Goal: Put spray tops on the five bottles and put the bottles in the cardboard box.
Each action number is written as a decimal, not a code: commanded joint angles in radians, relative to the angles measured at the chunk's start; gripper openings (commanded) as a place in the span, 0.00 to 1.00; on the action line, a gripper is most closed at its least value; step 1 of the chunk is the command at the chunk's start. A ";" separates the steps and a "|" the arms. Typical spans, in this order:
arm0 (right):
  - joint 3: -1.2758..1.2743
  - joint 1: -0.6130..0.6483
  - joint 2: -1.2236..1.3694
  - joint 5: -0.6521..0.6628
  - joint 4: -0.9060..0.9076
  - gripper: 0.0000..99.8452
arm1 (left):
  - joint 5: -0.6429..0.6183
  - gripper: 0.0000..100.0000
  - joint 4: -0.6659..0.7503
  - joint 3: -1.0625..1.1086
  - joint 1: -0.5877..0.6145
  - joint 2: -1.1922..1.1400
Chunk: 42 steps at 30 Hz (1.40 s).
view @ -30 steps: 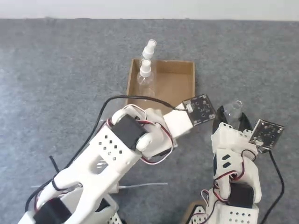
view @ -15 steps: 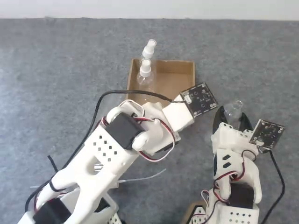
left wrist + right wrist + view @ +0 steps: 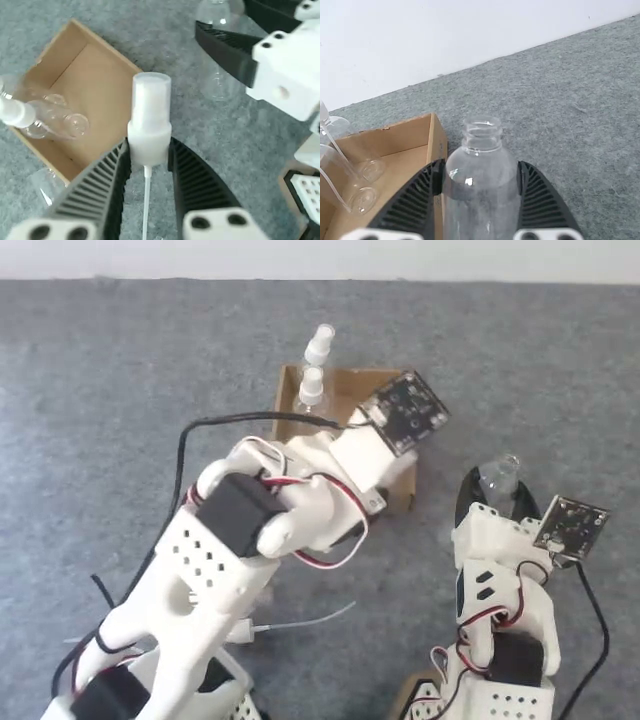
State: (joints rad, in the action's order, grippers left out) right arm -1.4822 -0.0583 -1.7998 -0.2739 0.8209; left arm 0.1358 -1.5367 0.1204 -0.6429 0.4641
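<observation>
The left gripper [image 3: 147, 162] is clamped on a white spray top [image 3: 149, 120]. Its black ribbed fingers [image 3: 107, 175] pinch the collar from both sides, and the thin dip tube [image 3: 145, 205] hangs straight down between them.

From above, the left arm [image 3: 250, 530] runs up from 7 o'clock. Its wrist camera board [image 3: 403, 412] sits over the 1 o'clock corner of the cardboard box [image 3: 345, 398], and the box itself lies at 12 o'clock from the middle of the grey carpet [image 3: 120, 390].

At 4 o'clock from the box, the right gripper [image 3: 495, 502] is closed around a clear bottle [image 3: 497, 475]. Its wrist view shows both fingers pressed against the shoulders of the bottle, which is upright with an open neck and no top on it. Whether its base touches the carpet, I cannot tell.

In the left wrist view, the spray top is held between the box and that open bottle, well apart from the neck.

One capped bottle [image 3: 312, 395] sits in the box's 10 o'clock corner. A second capped bottle [image 3: 321, 341] stands just inside the box's 12 o'clock wall.
</observation>
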 commanded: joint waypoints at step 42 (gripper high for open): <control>0.017 -0.004 -0.016 -0.009 -0.016 0.05 | -0.167 0.01 0.212 -0.051 0.152 0.552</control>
State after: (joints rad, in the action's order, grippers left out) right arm -1.4822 -0.0583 -1.7998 -0.2739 0.8209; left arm -0.0100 -1.3602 0.1158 -0.4941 0.9383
